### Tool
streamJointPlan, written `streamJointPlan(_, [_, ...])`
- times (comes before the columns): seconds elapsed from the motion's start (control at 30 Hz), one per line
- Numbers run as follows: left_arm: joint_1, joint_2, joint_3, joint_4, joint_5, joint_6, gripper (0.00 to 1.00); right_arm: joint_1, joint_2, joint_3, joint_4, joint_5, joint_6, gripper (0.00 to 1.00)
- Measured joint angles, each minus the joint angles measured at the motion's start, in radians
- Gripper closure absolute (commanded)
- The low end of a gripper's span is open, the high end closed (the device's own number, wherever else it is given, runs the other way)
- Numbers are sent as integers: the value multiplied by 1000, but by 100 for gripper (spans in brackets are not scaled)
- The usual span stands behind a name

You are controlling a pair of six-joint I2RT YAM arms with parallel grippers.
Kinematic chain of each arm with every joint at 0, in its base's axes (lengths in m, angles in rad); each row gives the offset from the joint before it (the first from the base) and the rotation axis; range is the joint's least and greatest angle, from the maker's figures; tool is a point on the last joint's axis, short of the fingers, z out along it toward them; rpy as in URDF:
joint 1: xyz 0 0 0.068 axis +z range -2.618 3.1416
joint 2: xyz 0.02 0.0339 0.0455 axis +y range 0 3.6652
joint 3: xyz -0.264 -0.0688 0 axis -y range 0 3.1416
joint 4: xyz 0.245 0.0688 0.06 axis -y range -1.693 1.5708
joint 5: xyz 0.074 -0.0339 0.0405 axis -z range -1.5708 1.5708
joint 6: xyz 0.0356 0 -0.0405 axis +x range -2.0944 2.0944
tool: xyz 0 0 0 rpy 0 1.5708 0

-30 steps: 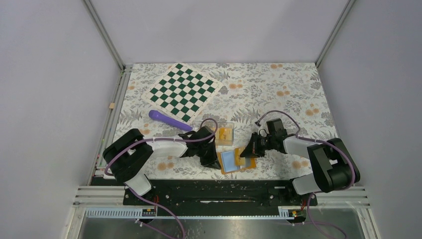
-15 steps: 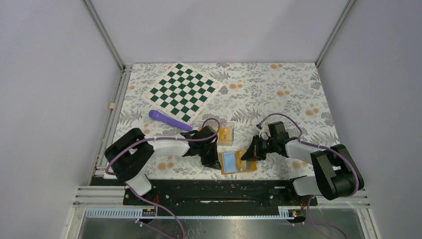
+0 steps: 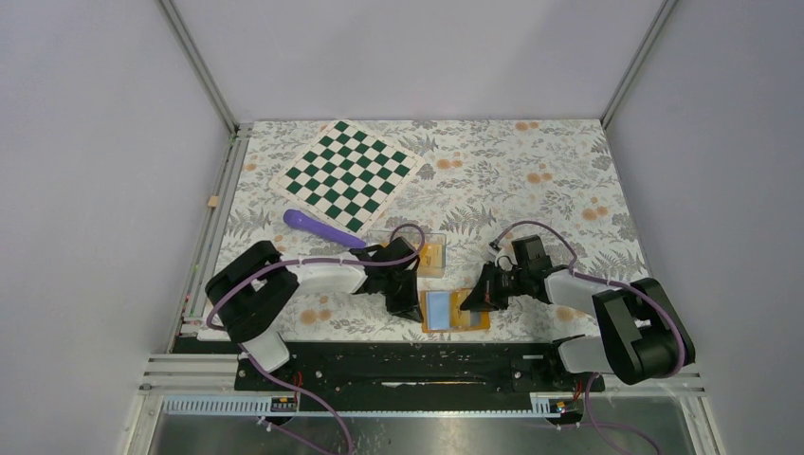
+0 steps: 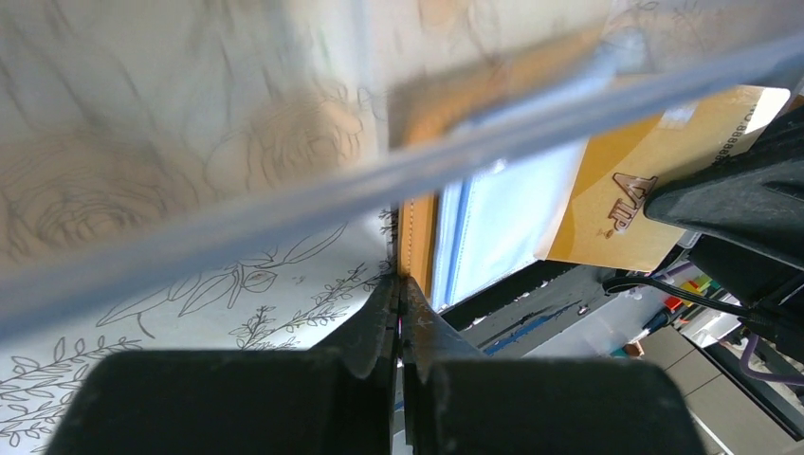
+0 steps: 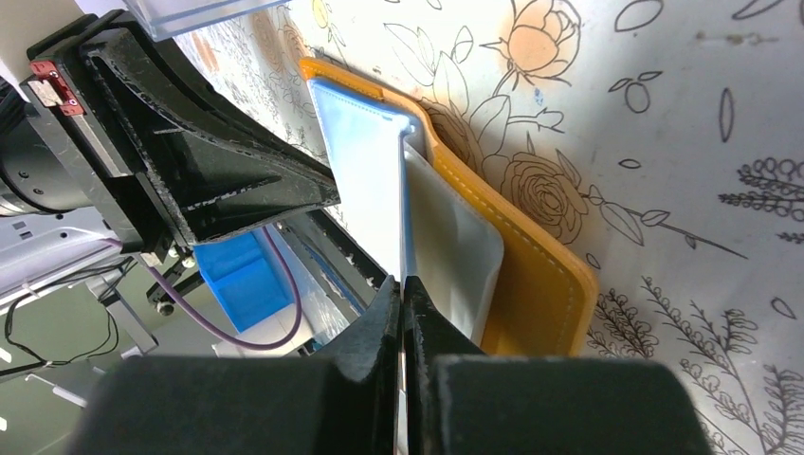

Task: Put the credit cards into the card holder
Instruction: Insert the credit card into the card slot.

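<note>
The small flat orange folding card holder (image 3: 441, 308) lay open, light-blue lining up, on the floral tabletop (image 3: 531, 190) near its front edge, between the two arms. The left end effector (image 4: 400, 282) was closed, pinching the holder's orange edge. The right end effector (image 5: 403, 282) was closed on a gold plastic credit card (image 4: 621, 204) lying partly over the blue lining.
</note>
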Motion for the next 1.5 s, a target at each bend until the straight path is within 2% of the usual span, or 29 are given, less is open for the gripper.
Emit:
streamJointPlan(0.57, [-19, 37, 67, -69, -15, 45, 100, -2, 82, 6, 12, -59, -11, 100])
streamJointPlan(1.03, [-30, 50, 82, -74, -15, 47, 100, 6, 52, -5, 49, -21, 33, 100])
streamJointPlan(1.27, [-32, 52, 87, -79, -16, 47, 100, 50, 81, -3, 106, -2, 61, 100])
streamJointPlan(1.5, [-32, 52, 87, -80, -18, 47, 100, 110, 47, 42, 21, 77, 54, 87])
